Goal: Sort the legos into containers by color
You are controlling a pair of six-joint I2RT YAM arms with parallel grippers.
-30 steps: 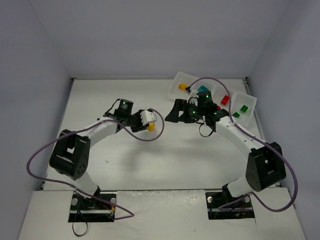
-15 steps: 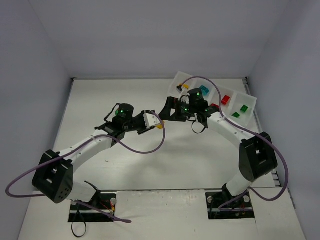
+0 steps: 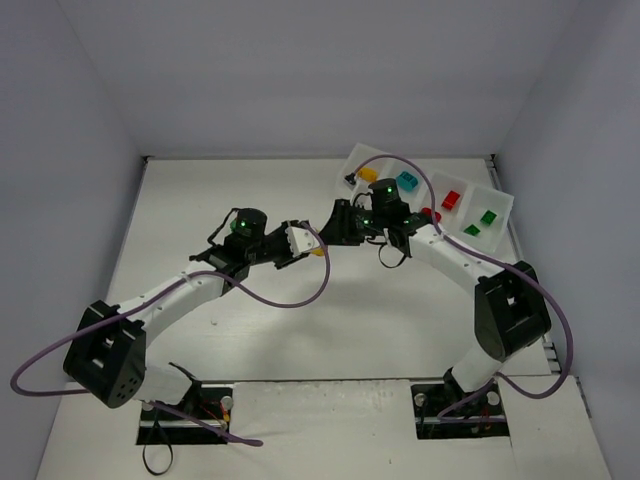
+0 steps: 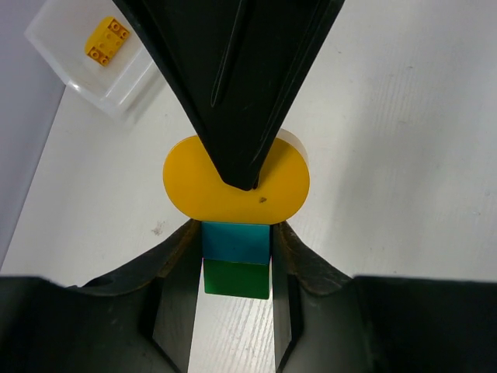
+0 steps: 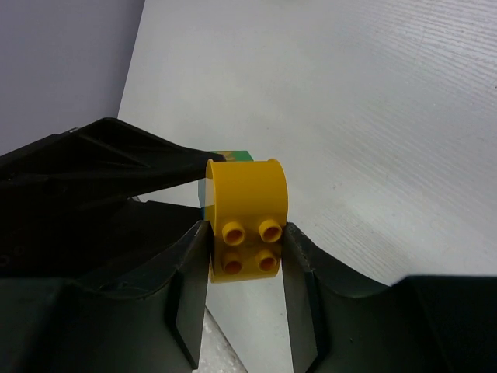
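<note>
From the top camera, we see the tray [image 3: 362, 158] at the far right of the table [image 3: 220, 200]. Its compartments already hold sorted pieces: a yellow lego [image 3: 368, 174], a teal lego [image 3: 407, 181], a red lego [image 3: 451, 199] and a green lego [image 3: 487, 216]. Only one loose piece, a green one, shows on the table, so we judge that the task is near its end. Also left is one small stack, held in the air near the middle of the table. The left gripper [image 3: 305, 243] and the right gripper [image 3: 328, 236] meet at it.

In the left wrist view, the left gripper is closed on the teal brick [image 4: 236, 242] and the green brick [image 4: 237, 278]. The rounded yellow brick [image 4: 237, 179] sits at the outer end. The long axis of the stack runs straight out of this gripper, toward the right gripper.

In the right wrist view, the right gripper is clamped on both sides of the yellow brick, whose studs face this camera. We think this brick must come off first, and then teal and green must be separated.
</note>
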